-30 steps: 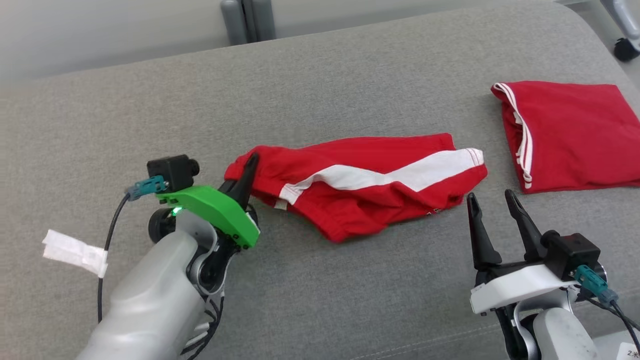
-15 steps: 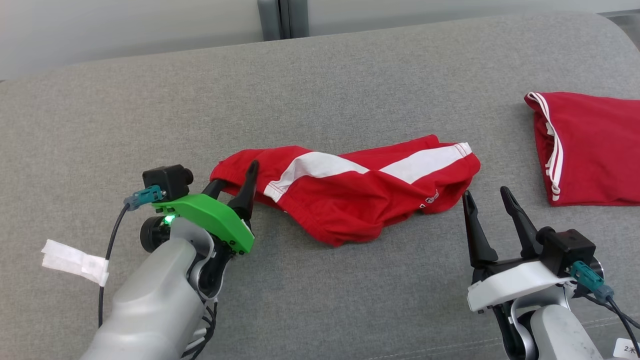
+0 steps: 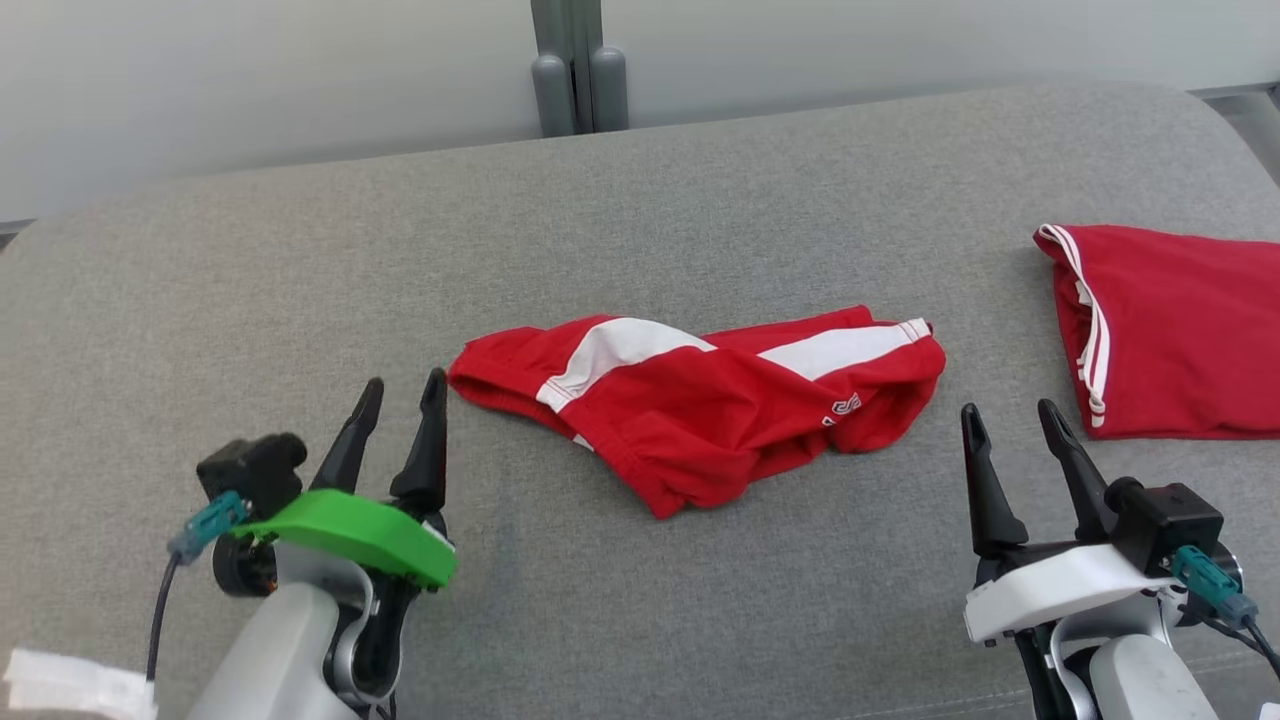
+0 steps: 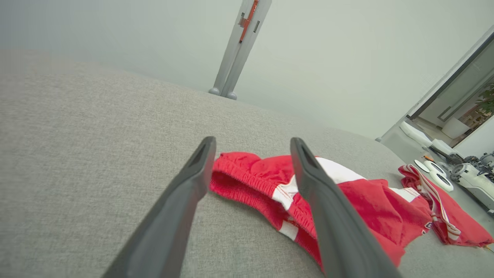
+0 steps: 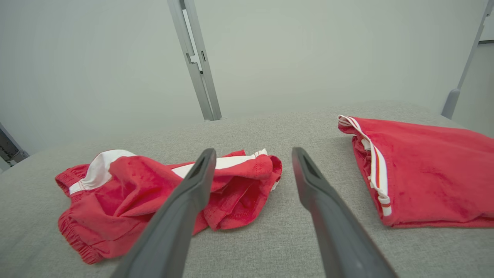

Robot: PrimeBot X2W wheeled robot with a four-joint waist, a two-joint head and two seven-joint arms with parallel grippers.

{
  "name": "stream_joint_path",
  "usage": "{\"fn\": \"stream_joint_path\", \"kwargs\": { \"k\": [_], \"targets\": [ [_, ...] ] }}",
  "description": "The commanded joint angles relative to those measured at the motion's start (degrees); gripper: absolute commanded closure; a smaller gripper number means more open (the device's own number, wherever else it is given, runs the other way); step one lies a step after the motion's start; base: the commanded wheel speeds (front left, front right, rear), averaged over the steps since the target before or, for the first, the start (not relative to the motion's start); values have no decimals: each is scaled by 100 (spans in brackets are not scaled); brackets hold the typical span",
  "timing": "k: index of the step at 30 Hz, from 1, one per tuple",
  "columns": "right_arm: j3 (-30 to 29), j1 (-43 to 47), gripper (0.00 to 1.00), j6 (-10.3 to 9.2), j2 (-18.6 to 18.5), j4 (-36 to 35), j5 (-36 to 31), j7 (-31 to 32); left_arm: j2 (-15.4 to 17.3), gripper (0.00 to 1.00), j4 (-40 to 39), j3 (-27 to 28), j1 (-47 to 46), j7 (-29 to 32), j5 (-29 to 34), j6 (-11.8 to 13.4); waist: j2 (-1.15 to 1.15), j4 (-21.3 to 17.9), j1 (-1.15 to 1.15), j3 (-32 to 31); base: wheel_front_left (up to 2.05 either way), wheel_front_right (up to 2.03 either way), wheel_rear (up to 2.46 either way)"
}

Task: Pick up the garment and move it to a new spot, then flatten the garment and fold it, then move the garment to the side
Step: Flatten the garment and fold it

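Two claws, my left gripper (image 3: 405, 380) and right gripper (image 3: 1008, 406), stand wide open and empty, the crumpled red garment (image 3: 700, 400) lying on the grey cushion (image 3: 640, 200) between them, long axis left-to-right, waistband end just beside the left, which I judge nearer.

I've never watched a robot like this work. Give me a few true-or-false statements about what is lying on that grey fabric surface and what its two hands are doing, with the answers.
1. The crumpled red shorts with white stripes lie on the grey fabric surface. True.
2. The left hand is clamped on those shorts. False: it is open, and the shorts lie just beyond its fingertips.
3. The right hand is open and holds nothing. True.
4. The folded red garment with white trim lies on the robot's left. False: it lies on its right.
5. The two red items overlap. False: grey fabric shows between them.
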Motion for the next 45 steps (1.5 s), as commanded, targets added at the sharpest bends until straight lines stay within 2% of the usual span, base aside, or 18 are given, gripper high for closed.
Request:
{"fn": "stream_joint_path", "kwargs": {
  "k": [1,10,15,21,28,42,45],
  "targets": [
    [-35,70,0,1,-11,-31,-35,18,-32,0,-193,199,264,-13,235,28,0,62,0,-110,0,0,0],
    [-209,180,0,1,-11,-102,-121,51,-541,0,-1373,1704,1334,-14,1882,-87,0,227,0,-377,0,0,0],
    [-79,126,0,1,-103,-60,-186,63,-721,0,-1548,2046,1699,-7,2650,-190,0,221,0,-480,0,0,0],
    [-27,19,0,1,-213,178,-164,81,-836,0,-1489,2088,1936,-7,3092,-260,0,212,0,-522,0,0,0],
    [-68,-66,0,1,-217,295,-159,62,-885,0,-1534,2174,2081,-7,3135,-277,0,217,0,-514,0,0,0],
    [-114,-290,0,1,-273,355,-160,133,-904,0,-1491,2005,1908,-7,3015,-280,0,248,0,-327,0,0,0],
    [-193,-536,0,1,-335,341,-236,394,-912,0,-1143,1654,1750,-2,2694,-280,0,268,0,-235,0,0,0]
  ]
}}
